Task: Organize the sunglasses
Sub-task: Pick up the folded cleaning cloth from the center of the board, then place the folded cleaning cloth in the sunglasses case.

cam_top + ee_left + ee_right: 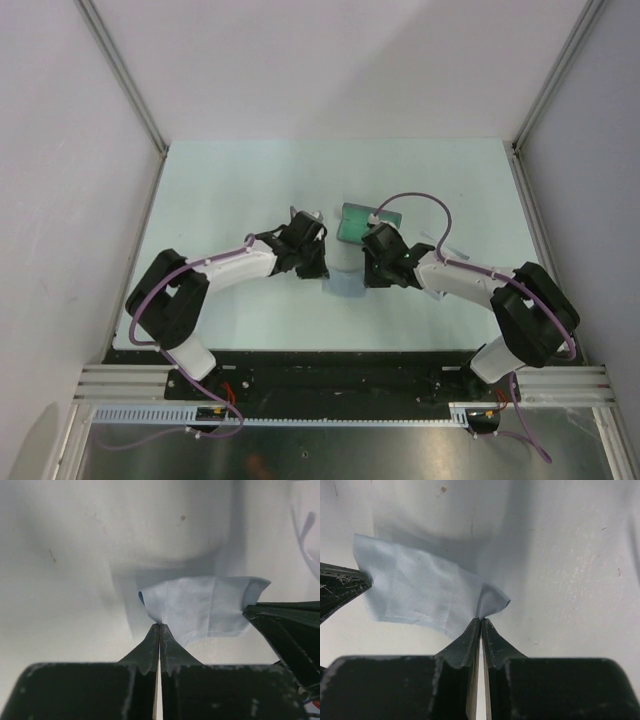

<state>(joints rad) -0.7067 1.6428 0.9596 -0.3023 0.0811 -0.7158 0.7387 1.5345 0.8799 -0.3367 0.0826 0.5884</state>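
Note:
A pale blue cloth (345,287) hangs stretched between my two grippers at mid-table. The left gripper (160,626) is shut on one corner of the cloth (200,605). Pinching the opposite corner of the cloth (420,595) is my right gripper (481,620), also shut. In the top view the left gripper (320,270) and right gripper (368,278) face each other a short way apart. Of the sunglasses, only a thin pale curved part (306,535) shows, at the top right edge of the left wrist view; the rest is hidden.
A rectangular case (357,222), greenish in the top view, lies flat just behind the right gripper. The pale table (230,190) is bounded by metal corner posts and grey walls on both sides.

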